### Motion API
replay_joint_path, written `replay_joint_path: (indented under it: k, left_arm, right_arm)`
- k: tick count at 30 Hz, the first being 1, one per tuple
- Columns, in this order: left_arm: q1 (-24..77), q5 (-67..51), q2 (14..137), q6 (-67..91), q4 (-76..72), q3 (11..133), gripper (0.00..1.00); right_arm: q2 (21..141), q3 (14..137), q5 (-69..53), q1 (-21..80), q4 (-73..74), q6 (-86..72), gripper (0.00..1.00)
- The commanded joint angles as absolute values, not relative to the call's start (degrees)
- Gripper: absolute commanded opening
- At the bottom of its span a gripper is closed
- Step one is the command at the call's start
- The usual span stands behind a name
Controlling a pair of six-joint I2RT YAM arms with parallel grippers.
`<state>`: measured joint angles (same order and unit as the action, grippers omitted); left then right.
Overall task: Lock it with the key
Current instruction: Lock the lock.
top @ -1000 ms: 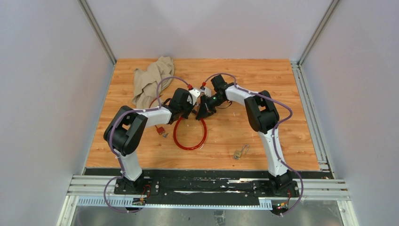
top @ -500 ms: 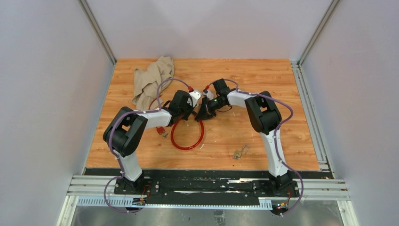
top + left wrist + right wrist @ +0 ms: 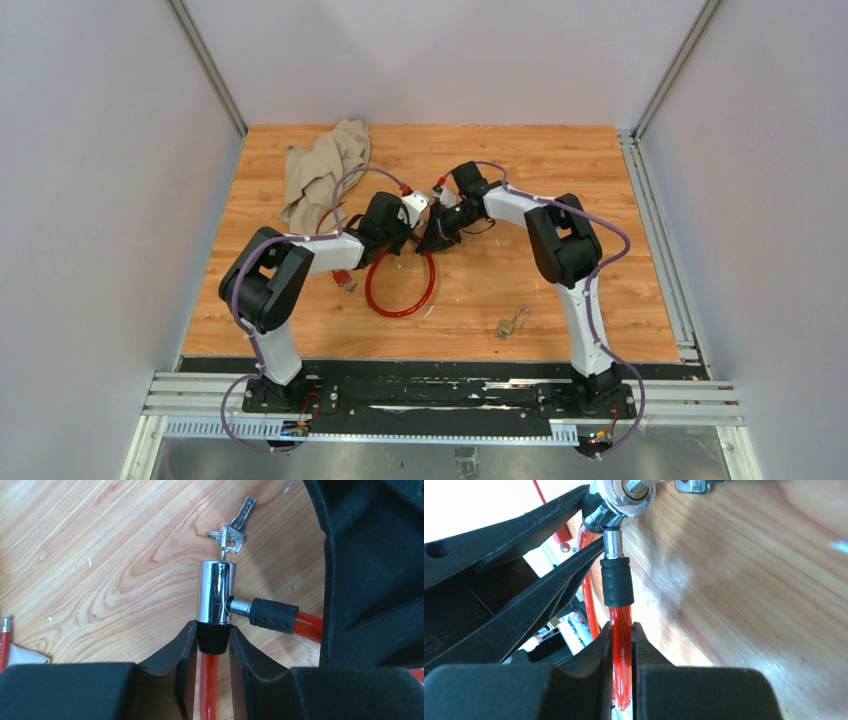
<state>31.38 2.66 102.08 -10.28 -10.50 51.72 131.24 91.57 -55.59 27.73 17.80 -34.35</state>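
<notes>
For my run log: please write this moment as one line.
left fingers: shut on lock base | right fingers: shut on cable | pin: at lock side hole | key: in lock top

Shiny metal key [image 3: 231,538], matt wood-grain table [image 3: 100,555]

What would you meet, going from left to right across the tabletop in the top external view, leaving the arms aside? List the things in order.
beige cloth → red cable loop → small brass padlock
</notes>
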Motion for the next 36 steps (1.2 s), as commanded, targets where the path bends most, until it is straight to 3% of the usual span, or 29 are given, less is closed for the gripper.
replay_joint_path:
  k: [1, 8, 17, 24, 36]
  left_arm:
    - [33.7, -7.9, 99.1, -8.1, -13.8, 51.3, 0.0]
    - [33.7, -10.2, 99.0, -6.9, -14.4, 51.0, 0.0]
    - [33.6, -17.3, 101.5, -1.3, -15.5, 50.9, 0.0]
    - [31.2, -22.9, 104.2, 1.7, -15.8, 52.1, 0.05]
    - [28.8, -28.3, 108.3, 4.1, -13.4, 56.5, 0.12]
  right_arm:
    - [127.3, 95.1, -44.2, 27.6, 21.8, -25.9, 0.01]
    - [127.5, 95.0, -43.3, 27.1, 21.7, -26.5, 0.01]
    - [126.8, 87.0, -46.0, 25.9, 8.8, -33.9, 0.01]
    - [126.3, 87.5, -39.6, 25.7, 16.8, -26.2, 0.01]
    - [129.6, 87.0, -52.4, 25.9, 10.0, -27.0, 0.01]
